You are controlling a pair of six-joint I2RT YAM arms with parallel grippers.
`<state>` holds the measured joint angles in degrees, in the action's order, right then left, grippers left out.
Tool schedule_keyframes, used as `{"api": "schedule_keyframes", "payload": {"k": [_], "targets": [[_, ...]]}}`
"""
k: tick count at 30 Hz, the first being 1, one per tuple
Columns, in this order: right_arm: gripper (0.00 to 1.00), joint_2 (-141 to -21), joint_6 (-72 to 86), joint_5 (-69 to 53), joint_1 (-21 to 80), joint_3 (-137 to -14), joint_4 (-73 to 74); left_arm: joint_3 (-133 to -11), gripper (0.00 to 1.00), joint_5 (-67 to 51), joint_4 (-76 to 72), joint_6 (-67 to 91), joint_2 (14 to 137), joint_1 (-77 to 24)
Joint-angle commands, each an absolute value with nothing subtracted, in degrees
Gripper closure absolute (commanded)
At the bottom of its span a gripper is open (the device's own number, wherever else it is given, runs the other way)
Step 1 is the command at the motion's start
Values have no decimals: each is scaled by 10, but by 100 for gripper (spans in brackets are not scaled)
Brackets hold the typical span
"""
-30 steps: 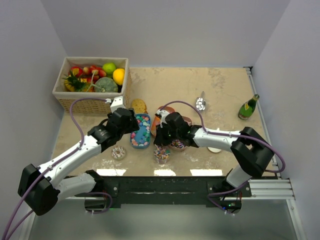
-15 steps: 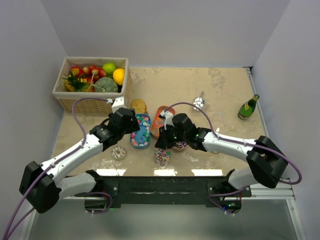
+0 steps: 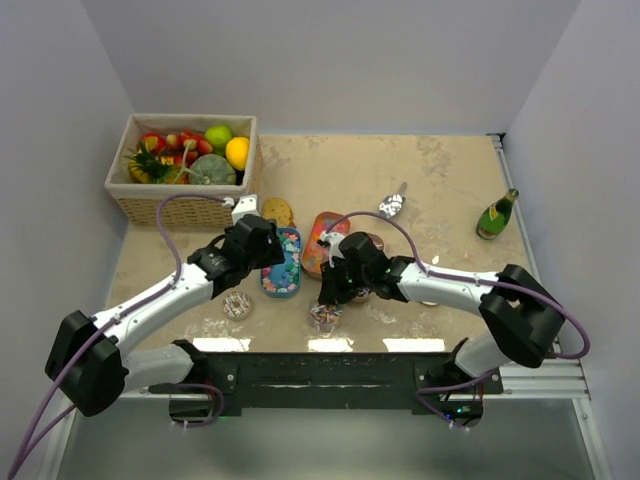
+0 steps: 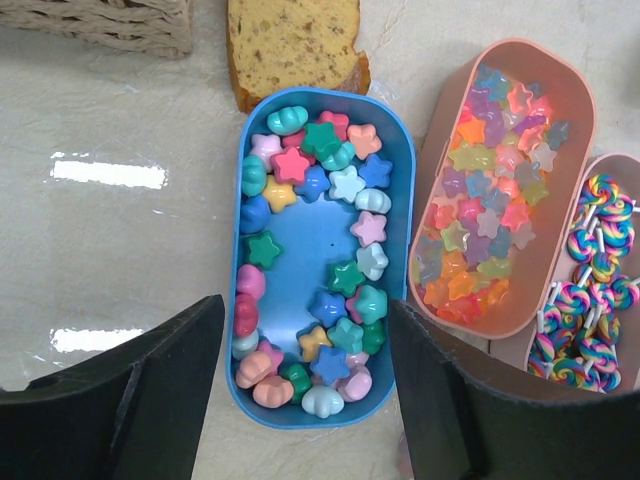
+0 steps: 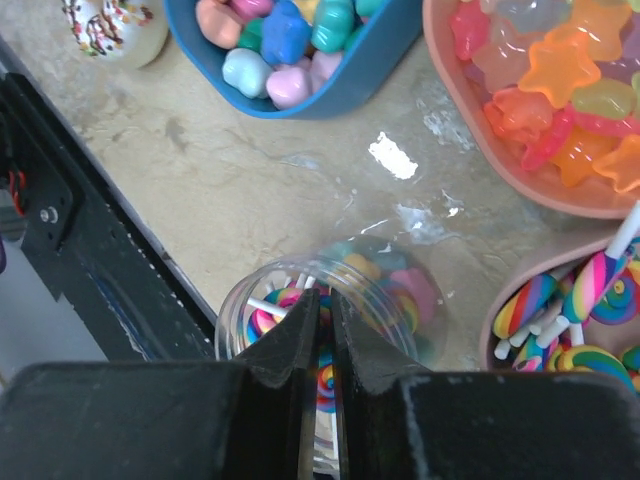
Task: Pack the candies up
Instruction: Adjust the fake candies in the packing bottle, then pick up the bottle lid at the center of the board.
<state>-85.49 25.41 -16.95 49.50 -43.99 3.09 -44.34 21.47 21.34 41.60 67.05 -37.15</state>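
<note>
The candies lie sorted in three trays. Some thirty pastel stars and shells [image 4: 347, 184] ring the blue tray [image 4: 308, 240], too crowded for an exact count. Clear gummy stars [image 4: 490, 210] fill a pink tray [image 4: 520, 48] just beside the blue tray's right side. Swirled lollipops [image 4: 590, 290] fill a second pink tray [image 4: 515, 348] one place further right. One clear jar [image 5: 228, 330], already holding a few lollipops and pastel pieces, stands right of the blue tray's near end. The right gripper [image 5: 322, 295] hangs directly over the jar's mouth with its fingers pressed almost together. A strip of swirl shows in the slit, so I judge it pinches one lollipop, though that is not certain. The step in hand looks like dropping it in. The next move calls for parting the fingers while centred over that narrow mouth. The left gripper [image 4: 305, 318] is spread wide and empty above the blue tray's near end, its fingers straddling the tray's whole width. One sprinkled donut [image 5: 105, 25] sits left of the blue tray's near end, and one slice of cake or bread [image 4: 292, 45] lies against its far end. One wicker basket [image 3: 180, 205] stands beyond its far left corner. One scoop [image 3: 391, 205] and one bottle [image 3: 496, 214] lie well off to its right.
</note>
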Motion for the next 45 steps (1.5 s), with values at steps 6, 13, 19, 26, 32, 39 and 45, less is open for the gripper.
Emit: {"api": "schedule_keyframes", "payload": {"k": [6,13,19,26,32,39,45], "targets": [[86,-784,228,-63,496,-463,137,-446,29,188,172,395,692,-367],[70,-681,249,52,496,-491,185,-441,29,157,152,383,702,-368],[53,-668,333,280,476,-501,319,-433,30,115,122,365,717,-368],[49,-662,446,358,344,-413,338,-431,30,99,103,363,724,-368],[47,-708,519,371,323,-391,325,-435,30,96,100,359,724,-368],[51,-778,505,326,307,-379,256,-435,30,94,101,357,724,-368],[63,-791,505,311,306,-379,243,-430,30,96,102,359,720,-368]]}}
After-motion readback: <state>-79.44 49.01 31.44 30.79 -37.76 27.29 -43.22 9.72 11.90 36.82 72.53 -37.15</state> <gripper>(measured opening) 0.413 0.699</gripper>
